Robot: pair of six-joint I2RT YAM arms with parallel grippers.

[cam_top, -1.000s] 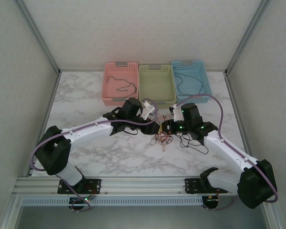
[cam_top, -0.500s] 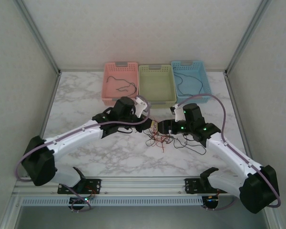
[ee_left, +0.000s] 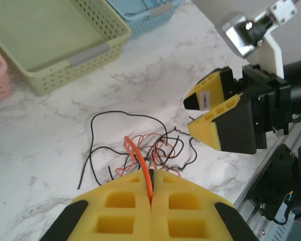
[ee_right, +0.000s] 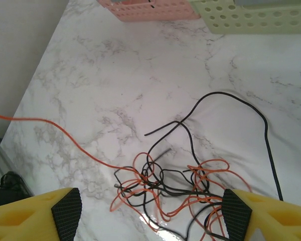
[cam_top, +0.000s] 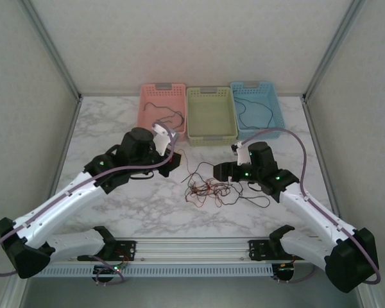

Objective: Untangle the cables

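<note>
- Low in the centre of the overhead view, on the marble table (cam_top: 115, 122), lie the cables (cam_top: 208, 189): a loose tangle of black and red-orange wires between the two grippers.
- One red-orange strand (ee_left: 138, 155) leaves the tangle and runs into the left gripper (ee_left: 151, 187). The gripper's yellow pads are pressed together on the strand at the bottom edge of the left wrist view.
- From the right wrist camera, that strand runs from the left edge of the frame down to the tangle at lower centre.
- A black loop (ee_right: 251, 113) curves out of the tangle toward the right of that frame and lies flat on the marble.
- At the right of the left wrist view, the right gripper (ee_left: 192, 116) stands near the tangle with its claw spread and nothing between its pads.
- Along the top of the overhead frame, three baskets sit side by side: pink basket (cam_top: 162, 87), green basket (cam_top: 210, 92), blue basket (cam_top: 251, 85).
- A dark wire (cam_top: 165, 116) lies in the pink basket, and a black wire (cam_top: 253, 113) lies in the blue one.
</note>
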